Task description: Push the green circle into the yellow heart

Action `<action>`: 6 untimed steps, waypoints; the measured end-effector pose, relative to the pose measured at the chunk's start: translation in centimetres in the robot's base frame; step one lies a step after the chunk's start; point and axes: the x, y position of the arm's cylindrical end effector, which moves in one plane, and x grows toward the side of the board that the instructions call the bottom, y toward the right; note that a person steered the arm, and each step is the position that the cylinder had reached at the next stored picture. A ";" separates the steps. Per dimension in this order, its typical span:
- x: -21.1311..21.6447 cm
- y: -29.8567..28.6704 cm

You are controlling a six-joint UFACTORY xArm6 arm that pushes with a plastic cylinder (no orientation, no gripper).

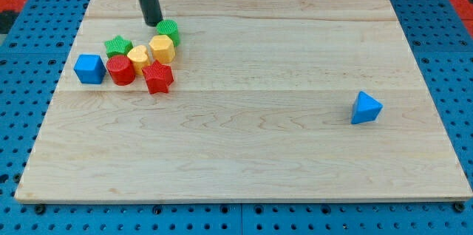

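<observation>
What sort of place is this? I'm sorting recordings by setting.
Probably a robotics lab bench: a wooden board lies on a blue perforated mounting plate, small coloured blocks like the blue triangle sit on it, and my tip touches the green circle.

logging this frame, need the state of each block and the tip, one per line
my tip: down at the board, just left of the green circle
green circle: touching the yellow hexagon
yellow hexagon: packed in the cluster
yellow heart: mid-cluster, apart from the green circle
green star: cluster's upper left
red cylinder: beside the heart
red star: cluster's bottom
blue cube: left of the cluster
blue triangle: alone, right
</observation>
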 end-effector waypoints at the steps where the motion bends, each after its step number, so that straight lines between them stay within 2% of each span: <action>1: 0.7 3.5; 2: 2.2 5.1; 3: 2.7 1.3; 5: 1.8 -0.8; 6: 3.1 -1.3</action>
